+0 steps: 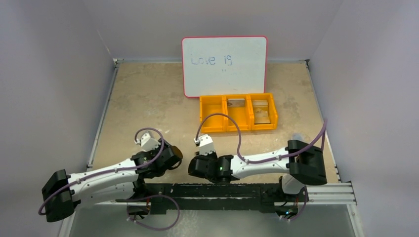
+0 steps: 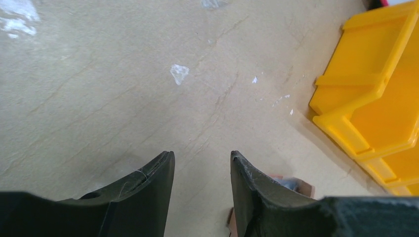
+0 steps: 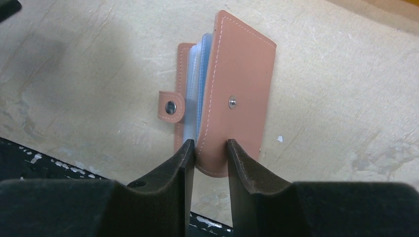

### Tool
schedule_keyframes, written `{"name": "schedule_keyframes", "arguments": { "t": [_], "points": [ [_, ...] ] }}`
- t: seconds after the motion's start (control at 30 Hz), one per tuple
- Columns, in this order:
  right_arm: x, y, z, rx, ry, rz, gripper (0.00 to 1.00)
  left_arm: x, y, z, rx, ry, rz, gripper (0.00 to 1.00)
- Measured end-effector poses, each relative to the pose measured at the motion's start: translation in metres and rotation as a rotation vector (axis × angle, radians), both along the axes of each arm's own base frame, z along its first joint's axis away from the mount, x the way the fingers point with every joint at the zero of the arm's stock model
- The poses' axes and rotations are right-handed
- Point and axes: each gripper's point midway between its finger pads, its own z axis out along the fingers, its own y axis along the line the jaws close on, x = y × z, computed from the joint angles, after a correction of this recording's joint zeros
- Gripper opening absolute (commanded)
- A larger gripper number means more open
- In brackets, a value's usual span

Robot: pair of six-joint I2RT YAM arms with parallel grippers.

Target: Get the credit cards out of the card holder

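Observation:
The brown card holder (image 3: 242,74) lies on the table with its top cover tilted up. Pale blue-grey pockets (image 3: 197,64) and a snap strap (image 3: 170,106) show under it. My right gripper (image 3: 210,145) is shut on the near corner of that cover, one finger inside and one on the outer face. No credit cards show in the pockets. Two flat pale cards (image 1: 236,103) (image 1: 262,112) lie in the orange tray. My left gripper (image 2: 202,155) hangs open over bare table, with a corner of the card holder (image 2: 296,183) peeking out behind its right finger. From the top view both grippers (image 1: 174,157) (image 1: 193,167) hide the holder.
The orange three-compartment tray (image 1: 213,129) (image 2: 375,98) stands behind the grippers. A whiteboard (image 1: 225,66) leans on the back wall. The black rail (image 1: 222,190) runs along the near edge, just below the holder. Side walls close in the table.

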Motion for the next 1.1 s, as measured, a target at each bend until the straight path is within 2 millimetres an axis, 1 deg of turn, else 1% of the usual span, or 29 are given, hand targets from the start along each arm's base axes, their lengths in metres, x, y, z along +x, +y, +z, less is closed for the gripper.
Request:
{"name": "schedule_keyframes", "arguments": {
  "t": [0.13, 0.23, 0.27, 0.33, 0.47, 0.6, 0.67, 0.73, 0.8, 0.9, 0.93, 0.97, 1.1],
  "points": [
    [0.004, -0.01, 0.001, 0.053, 0.031, -0.055, 0.0, 0.003, -0.02, -0.002, 0.016, 0.008, -0.1, 0.5],
    [0.012, -0.022, 0.005, 0.136, 0.071, -0.109, 0.0, 0.005, -0.037, 0.0, 0.007, 0.007, -0.169, 0.52],
    [0.016, -0.027, 0.007, 0.168, 0.08, -0.127, 0.0, 0.005, -0.041, 0.001, 0.006, 0.008, -0.186, 0.55],
    [0.021, -0.041, 0.011, 0.229, 0.098, -0.161, 0.0, 0.007, -0.051, 0.004, 0.007, 0.008, -0.227, 0.58],
    [0.028, -0.066, 0.017, 0.361, 0.122, -0.217, 0.04, 0.01, -0.073, 0.009, 0.004, 0.01, -0.309, 0.6],
    [0.029, -0.09, 0.014, 0.466, 0.15, -0.28, 0.15, 0.011, -0.097, 0.005, 0.011, 0.027, -0.403, 0.61],
    [0.028, -0.1, 0.012, 0.509, 0.165, -0.313, 0.29, 0.012, -0.109, 0.003, 0.018, 0.042, -0.447, 0.61],
    [0.027, -0.107, 0.01, 0.549, 0.176, -0.35, 0.32, 0.014, -0.123, 0.002, 0.029, 0.056, -0.492, 0.61],
    [0.025, -0.114, 0.01, 0.587, 0.192, -0.392, 0.44, 0.017, -0.137, 0.002, 0.043, 0.069, -0.534, 0.61],
    [0.02, -0.123, 0.008, 0.624, 0.216, -0.445, 0.48, 0.022, -0.155, 0.001, 0.06, 0.083, -0.583, 0.61],
    [0.019, -0.126, 0.006, 0.634, 0.224, -0.464, 0.47, 0.024, -0.16, 0.001, 0.064, 0.085, -0.593, 0.61],
    [0.017, -0.129, 0.004, 0.638, 0.234, -0.486, 0.46, 0.025, -0.164, 0.0, 0.071, 0.09, -0.603, 0.61],
    [0.013, -0.146, -0.006, 0.621, 0.26, -0.586, 0.48, 0.029, -0.172, -0.005, 0.105, 0.106, -0.623, 0.61]
  ]
}}
